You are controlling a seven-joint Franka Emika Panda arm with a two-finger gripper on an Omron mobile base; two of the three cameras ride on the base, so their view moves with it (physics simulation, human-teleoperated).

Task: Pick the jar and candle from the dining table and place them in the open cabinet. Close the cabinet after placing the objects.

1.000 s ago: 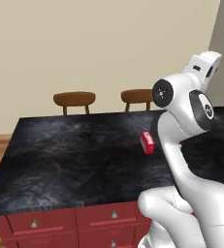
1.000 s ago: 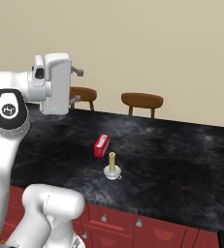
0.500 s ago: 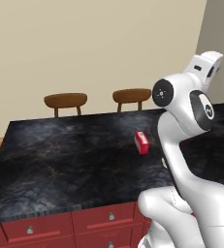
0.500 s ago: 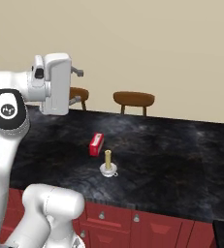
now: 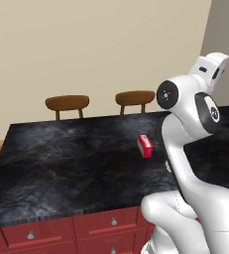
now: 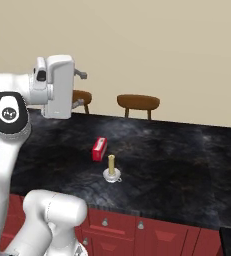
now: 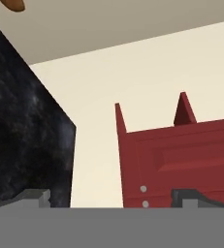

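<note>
The candle [image 6: 111, 167], a short pale stick in a small white saucer holder, stands upright on the dining table [image 6: 187, 155] with its black marbled top. The jar is out of view. My gripper [image 6: 79, 89] is held high above the table's left part, well apart from the candle, and points away over the table. Its fingertips [image 7: 36, 196] stand wide apart in the hand view, open with nothing between them. A red panelled piece with small silver knobs [image 7: 181, 160] lies ahead in the hand view; I cannot tell whether it is the cabinet.
A small red box [image 6: 99, 148] lies just behind and left of the candle, also seen as the red box [image 5: 145, 146]. Two brown chairs [image 5: 67, 102] [image 5: 135, 97] stand at the table's far side against a beige wall. Red drawer fronts [image 5: 108, 223] run under the near edge.
The whole scene slid a little to the left in both base views, so the base has moved, then nearly stopped. The arm's pose and the open jaws are the same.
</note>
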